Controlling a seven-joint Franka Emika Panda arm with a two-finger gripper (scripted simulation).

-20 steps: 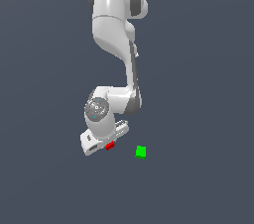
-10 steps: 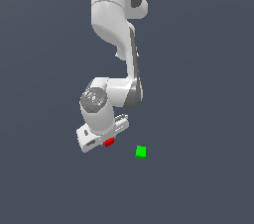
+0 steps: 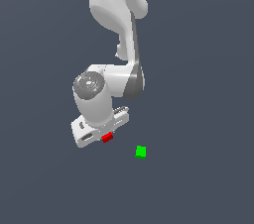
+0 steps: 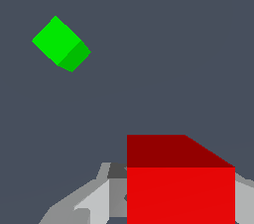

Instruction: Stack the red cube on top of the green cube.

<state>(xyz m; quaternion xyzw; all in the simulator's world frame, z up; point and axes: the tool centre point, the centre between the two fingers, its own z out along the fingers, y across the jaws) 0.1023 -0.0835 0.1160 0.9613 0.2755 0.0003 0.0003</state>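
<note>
Red cube sits pinched in the end effector; green cube lies apart, turned askew, so an unaligned release could topple it.

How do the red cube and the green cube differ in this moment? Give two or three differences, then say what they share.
Colour: the red cube is bright red, the green cube bright green. Position: the red cube sits right at the gripper, while the green cube lies apart on the grey ground, toward the exterior view's right. Contact: fingers flank the red cube; nothing touches the green cube. Both are tiny plain cubes of similar size.
</note>
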